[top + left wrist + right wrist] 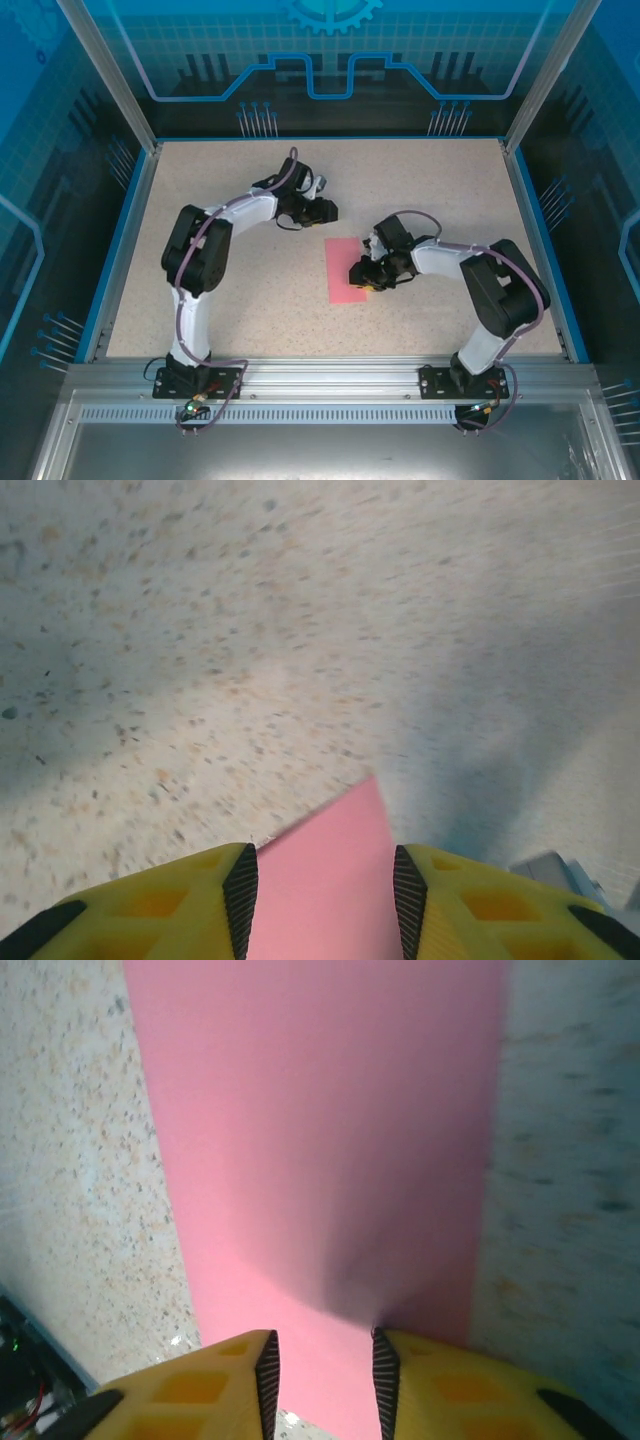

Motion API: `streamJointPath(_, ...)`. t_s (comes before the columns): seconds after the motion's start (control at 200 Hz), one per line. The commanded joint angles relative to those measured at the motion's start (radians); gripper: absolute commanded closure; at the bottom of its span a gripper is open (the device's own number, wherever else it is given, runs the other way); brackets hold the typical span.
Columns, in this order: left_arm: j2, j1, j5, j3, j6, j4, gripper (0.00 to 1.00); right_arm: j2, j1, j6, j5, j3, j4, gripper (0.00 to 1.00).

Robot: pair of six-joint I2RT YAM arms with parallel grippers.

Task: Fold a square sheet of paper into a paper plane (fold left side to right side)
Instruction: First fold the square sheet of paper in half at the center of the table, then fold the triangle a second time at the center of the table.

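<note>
Just right of centre in the top view, the square sheet of paper (343, 270) lies flat on the table (240, 300) as a narrow pink rectangle, so probably already doubled over. The right gripper (322, 1385) sits at its right edge, jaws parted, nothing pinched. The left gripper (322, 905) hovers off the sheet's top corner, jaws apart too, empty. Paper's thin, light and floppy, and likely to slide on the speckled top. I'd pin one edge and pinch a free corner gently, or it'll crease wrong.

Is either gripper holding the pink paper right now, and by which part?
Nothing looks held: the paper lies flat on the table, the left gripper open by a corner, the right gripper open over it.
</note>
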Motion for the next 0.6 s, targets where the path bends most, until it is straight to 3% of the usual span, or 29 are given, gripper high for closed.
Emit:
streamJointPath(0.0, -0.146, 0.002, 0.009, -0.074, 0.019, -0.045, 0.56, -0.089, -0.022, -0.067, 0.114, 0.036, -0.112, 0.57)
streamJointPath(0.105, -0.202, -0.007, 0.067, -0.175, -0.024, -0.036, 0.57, -0.118, -0.073, -0.111, 0.128, 0.042, -0.143, 0.47)
streamJointPath(0.235, -0.219, -0.050, 0.116, -0.268, -0.053, -0.010, 0.57, -0.117, -0.133, -0.122, 0.083, 0.036, -0.136, 0.42)
streamJointPath(0.595, -0.085, -0.133, 0.065, -0.258, -0.088, 0.004, 0.58, -0.082, -0.152, -0.089, 0.018, 0.020, -0.092, 0.38)
